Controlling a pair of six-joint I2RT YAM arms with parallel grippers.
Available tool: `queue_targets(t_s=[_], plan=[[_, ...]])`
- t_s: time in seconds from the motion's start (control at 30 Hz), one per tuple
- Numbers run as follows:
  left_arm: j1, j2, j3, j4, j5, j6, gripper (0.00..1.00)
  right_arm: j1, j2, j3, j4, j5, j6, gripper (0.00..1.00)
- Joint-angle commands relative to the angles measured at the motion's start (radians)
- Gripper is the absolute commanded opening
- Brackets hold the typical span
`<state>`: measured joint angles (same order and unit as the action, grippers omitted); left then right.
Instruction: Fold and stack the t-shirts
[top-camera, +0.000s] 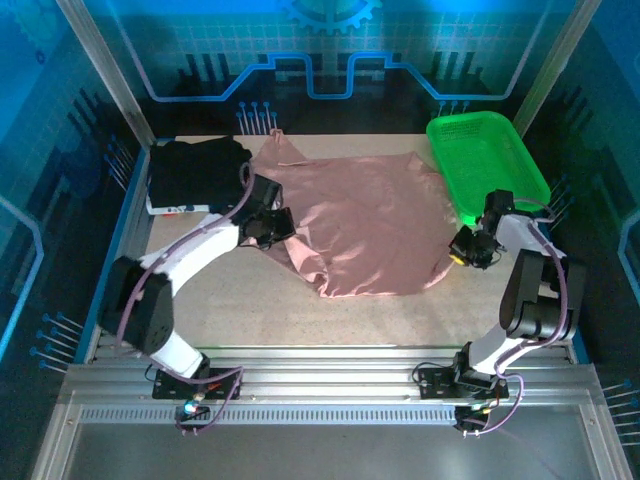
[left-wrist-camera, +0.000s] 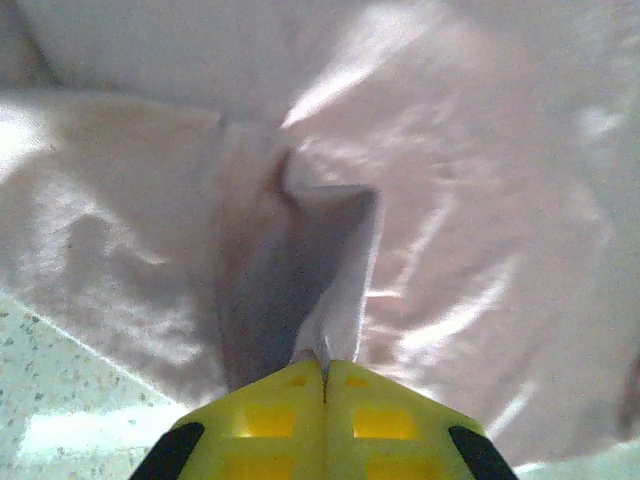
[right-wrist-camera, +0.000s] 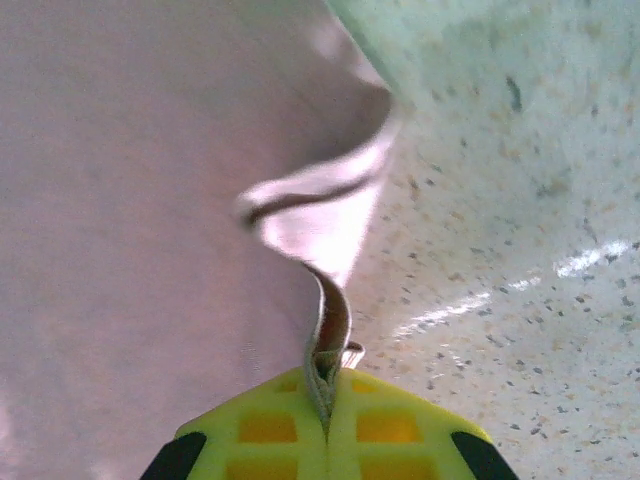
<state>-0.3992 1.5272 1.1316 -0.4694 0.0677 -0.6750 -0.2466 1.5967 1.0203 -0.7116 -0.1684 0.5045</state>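
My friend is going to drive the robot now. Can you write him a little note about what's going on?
Left gripper: shut, pinching a fold of the pink t-shirt on its left side.
Right gripper: shut on its right edge.
The pink t-shirt lies spread on the table, unfolded; the black t-shirt sits folded at the far left.
Left to do: fold the pink one and stack it with the black.
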Motion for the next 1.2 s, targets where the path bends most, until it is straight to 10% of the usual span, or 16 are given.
queue_targets(t_s=[0.0,0.7,1.17], plan=[[0.009,-0.139,-0.015,-0.098,-0.022,-0.021,0.0,0.012,-0.041,0.061,-0.048,-0.049,-0.005,0.0],[0.08,-1.152,-0.415,-0.789,-0.144,-0.496,0.0,-0.047,-0.351,-0.086,-0.253,-0.016,-0.002,0.0],[0.08,-1.126,-0.576,-0.68,-0.098,-0.544,0.0,-0.056,-0.33,-0.201,-0.212,-0.014,-0.001,0.0]])
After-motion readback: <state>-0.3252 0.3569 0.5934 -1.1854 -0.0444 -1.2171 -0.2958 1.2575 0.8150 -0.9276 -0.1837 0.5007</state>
